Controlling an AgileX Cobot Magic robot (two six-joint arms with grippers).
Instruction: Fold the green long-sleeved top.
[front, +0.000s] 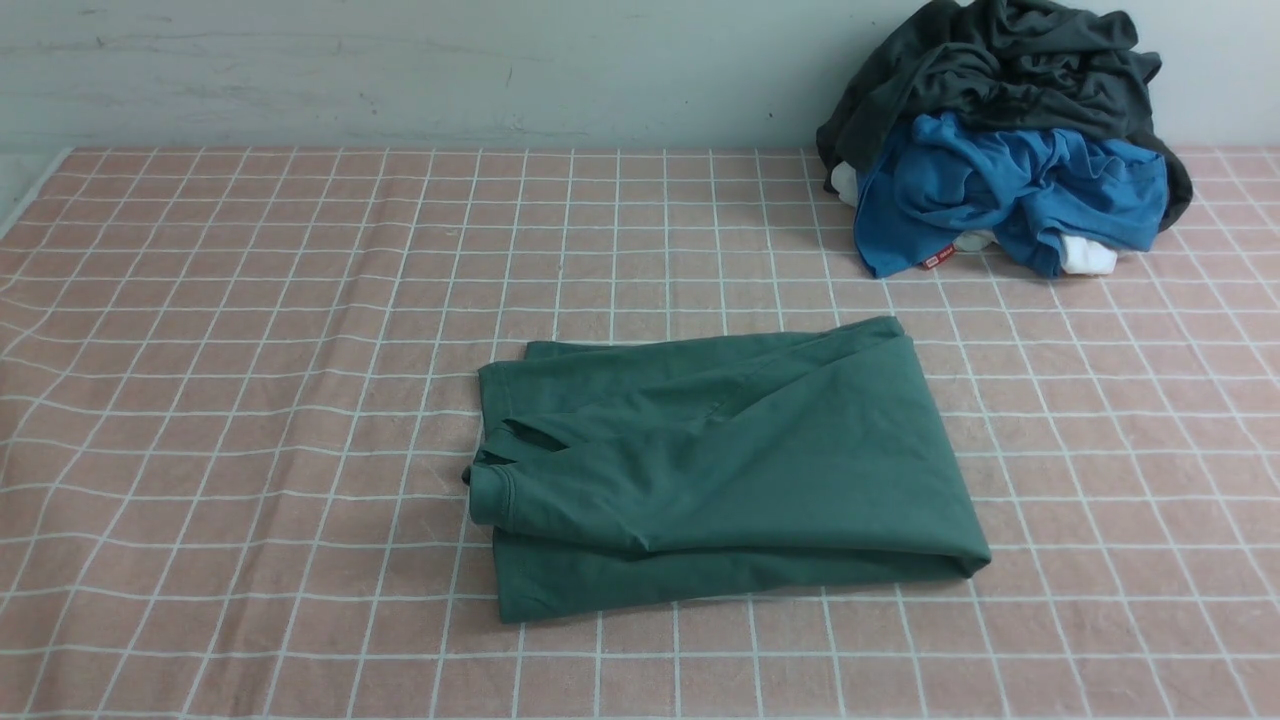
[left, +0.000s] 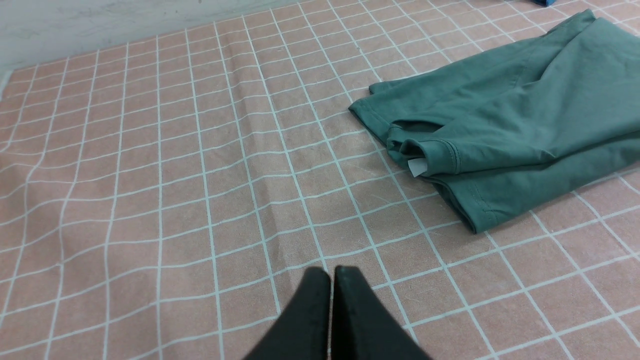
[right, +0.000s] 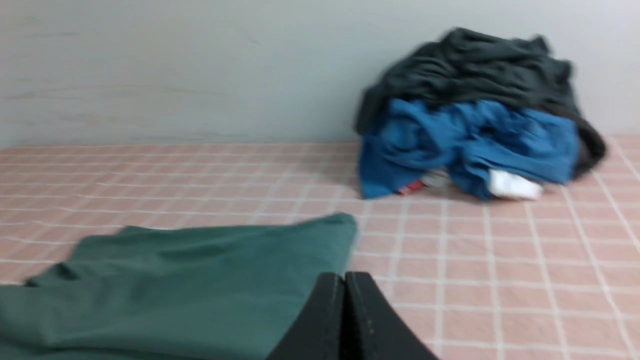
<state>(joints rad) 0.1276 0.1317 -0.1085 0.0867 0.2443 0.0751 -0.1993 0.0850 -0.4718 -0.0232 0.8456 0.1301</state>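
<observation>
Surface (front: 200, 400): pink cloth with a white grid, wrinkled at my left; it carries everything here.
Clothes pile (front: 1010, 140): far right corner against the wall; dark grey garment (front: 1000, 60) on top, blue garment (front: 1010, 185) under it, bits of white cloth showing at the edges. Well apart from the shirt; not part of my job.
Green shirt (front: 730, 470): lies near the middle of the surface, already folded into a flat layered packet. No sleeve hangs out that I can see.
Long axis: left to right across my front; the smooth fold edge is on my right, the open layered ends on my left.
Neckband (left: 435, 155): at the packet's left end, with a small white label (left: 416, 166) peeking out beneath it.
Left hand (left: 331, 272): fingers pressed together, holding nothing, above bare surface. The shirt's left end lies ahead and toward my right, apart from the hand.
Right hand (right: 344, 277): fingers pressed together, holding nothing, near the shirt's right end; picture blurred, contact unclear.
Nearer arm: hard to call; each hand has its own end.
Judgement: folding looks nearly or fully done; any further fold would run end over end along the long axis.
</observation>
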